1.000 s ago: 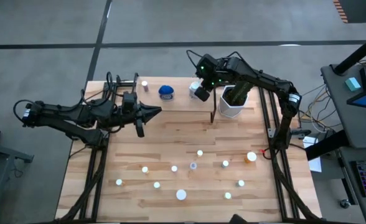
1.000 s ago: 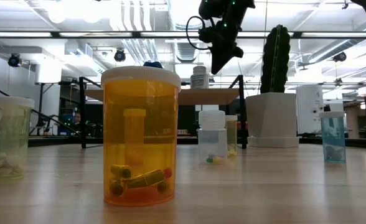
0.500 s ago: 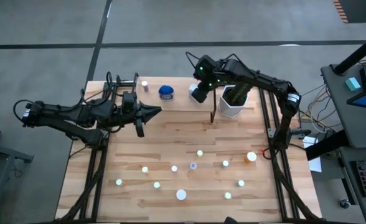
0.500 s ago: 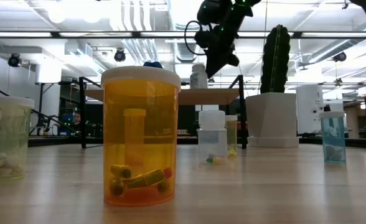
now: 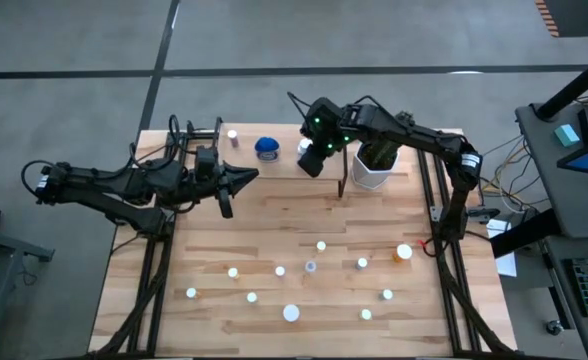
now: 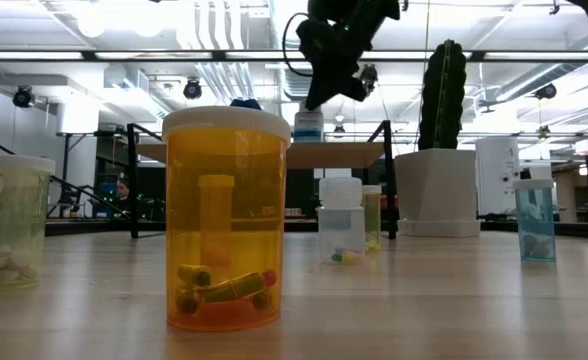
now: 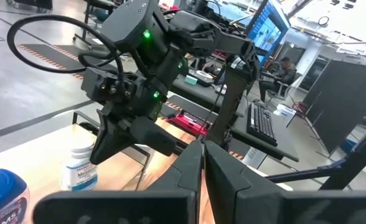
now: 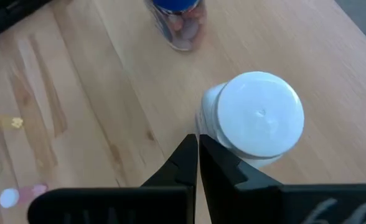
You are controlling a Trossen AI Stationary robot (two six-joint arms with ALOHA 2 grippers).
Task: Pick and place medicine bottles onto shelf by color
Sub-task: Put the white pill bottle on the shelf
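A white-capped white medicine bottle (image 5: 305, 148) (image 8: 258, 121) stands upright on the shelf (image 5: 284, 163) (image 6: 354, 153) at the table's far edge. To its left stand the blue-capped bottle (image 5: 266, 149) and a small bottle (image 5: 232, 137). My right gripper (image 5: 315, 160) (image 8: 197, 142) is shut, right beside the white bottle. Several more bottles (image 5: 310, 266) stand on the tabletop near the near edge; an amber one (image 6: 226, 220) fills the low view. My left gripper (image 5: 250, 178) (image 7: 203, 149) is shut and waits above the table's left part. My right gripper touches the white bottle's upper side, just under the cap (image 8: 208, 118), with the tips of its shut fingers (image 7: 105, 146). The fingers slant down from the table's right. The bottle stands upright on the shelf.
A white pot with a tall green cactus (image 5: 374, 165) (image 6: 439, 190) stands just right of the shelf. The shelf's black legs (image 6: 389, 180) stand on the tabletop. Bare wood (image 5: 274, 215) lies between the shelf and the bottles.
My right gripper has moved toward the table's left edge, staying shut. The white bottle has slid along the shelf with it, toward the blue-capped bottle, still upright.
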